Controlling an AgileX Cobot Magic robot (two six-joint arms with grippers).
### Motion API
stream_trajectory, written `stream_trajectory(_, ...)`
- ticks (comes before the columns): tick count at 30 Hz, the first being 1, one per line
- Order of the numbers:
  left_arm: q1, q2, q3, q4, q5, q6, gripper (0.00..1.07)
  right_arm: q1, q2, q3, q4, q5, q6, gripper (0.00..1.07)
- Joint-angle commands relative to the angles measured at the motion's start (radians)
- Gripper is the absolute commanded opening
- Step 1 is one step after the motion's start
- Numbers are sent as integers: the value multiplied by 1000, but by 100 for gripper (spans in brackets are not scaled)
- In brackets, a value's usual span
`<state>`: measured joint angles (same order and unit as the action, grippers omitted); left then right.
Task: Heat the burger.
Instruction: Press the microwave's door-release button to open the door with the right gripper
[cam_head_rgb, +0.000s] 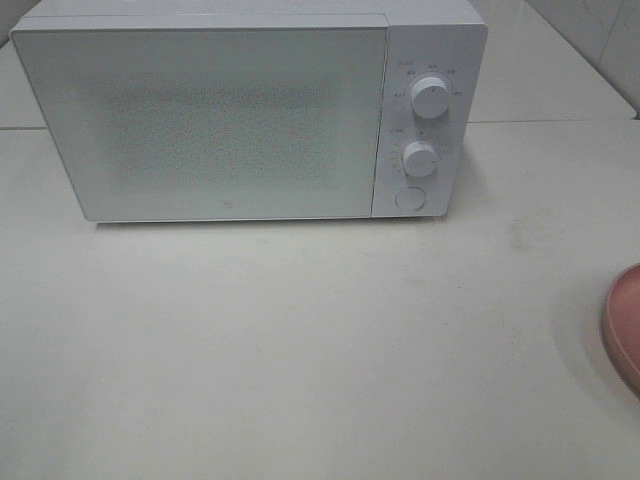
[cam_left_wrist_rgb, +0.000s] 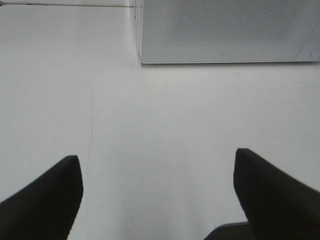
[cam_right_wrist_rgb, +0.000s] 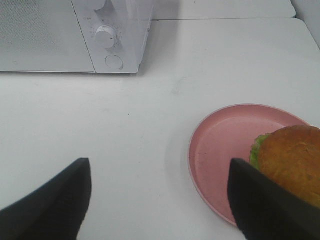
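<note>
Table: white, matte, a few faint scuffs; carries everything.
L gripper: spread wide, nothing btwn fingers, over bare table, facing the microwave's front.
R gripper: also spread wide, holding nothing; plate just beside one finger.
Plate: pink, round, shallow rim; on the table's right side. Only its rim shows at the right edge of the high view.
Burger: sits off-centre on plate, glossy brown bun, green lettuce poking out at the side. Not in the high view. Well apart from microwave.
Handling (my guess): light, soft, squashes easily; glossy bun prob. slippery, layers can slide apart. Plate is stiff, so safer to carry.
Grip pt (guess): pinch plate rim on the bare side away from the burger, keep level. If taking the burger itself, hold across bun sides, gentle squeeze.
Microwave: white, at the back of the table, door shut. Two knobs and a round button on its right panel.
Wall: pale tiles behind.
</note>
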<state>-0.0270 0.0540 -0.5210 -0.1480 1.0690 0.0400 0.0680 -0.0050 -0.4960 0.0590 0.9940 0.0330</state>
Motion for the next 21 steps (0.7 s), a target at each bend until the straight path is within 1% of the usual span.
stream_trajectory(1,-4,1,3,-2,2,1,78,-5,-28,2,3,-3,-3,74)
stream_trajectory(21,-4,1,3,-2,2,1,78,-5,-28,-2,3,-6,-5,74)
